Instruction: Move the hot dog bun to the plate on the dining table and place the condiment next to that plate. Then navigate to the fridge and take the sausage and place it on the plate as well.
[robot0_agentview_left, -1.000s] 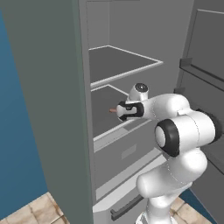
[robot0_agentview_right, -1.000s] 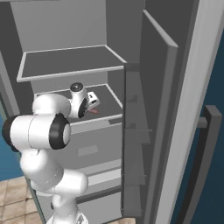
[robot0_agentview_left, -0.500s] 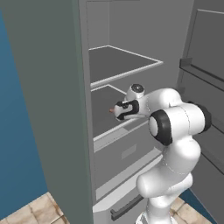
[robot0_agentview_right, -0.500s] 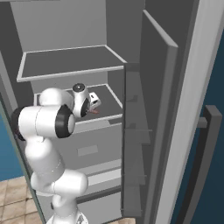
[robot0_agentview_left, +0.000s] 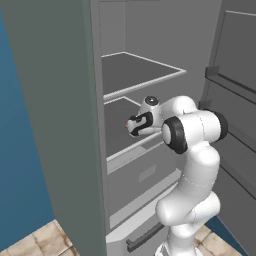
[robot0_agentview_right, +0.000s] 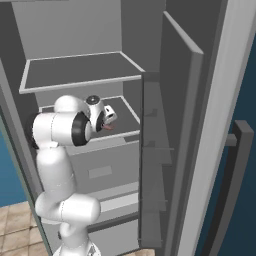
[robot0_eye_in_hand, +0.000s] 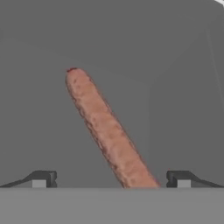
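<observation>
The fridge (robot0_agentview_left: 65, 100) (robot0_agentview_right: 75, 30) stands open in front of me. My gripper (robot0_agentview_left: 132, 126) (robot0_agentview_right: 108, 120) reaches in over its second shelf (robot0_agentview_left: 120, 135) (robot0_agentview_right: 122, 115). The sausage (robot0_eye_in_hand: 105, 131), a reddish-brown stick, lies on that shelf, and its near end runs down between my fingertips (robot0_eye_in_hand: 41, 178). A bit of the sausage (robot0_agentview_left: 126, 126) (robot0_agentview_right: 107, 127) peeks out at the hand in both base views. My gripper (robot0_eye_in_hand: 111, 179) is open and straddles the sausage without touching it. The hot dog bun, plate, condiment and dining table are out of view.
An upper shelf (robot0_agentview_left: 142, 75) (robot0_agentview_right: 80, 70) hangs just above the hand. Drawers (robot0_agentview_left: 145, 172) (robot0_agentview_right: 100, 172) sit below the second shelf. The open fridge door (robot0_agentview_left: 235, 105) (robot0_agentview_right: 172, 130) stands to the right of the arm. Tiled floor (robot0_agentview_left: 40, 242) shows at the bottom left.
The hand has pushed a little deeper into the fridge over the second shelf, and the elbow has swung up and forward. The jaws have stayed open.
</observation>
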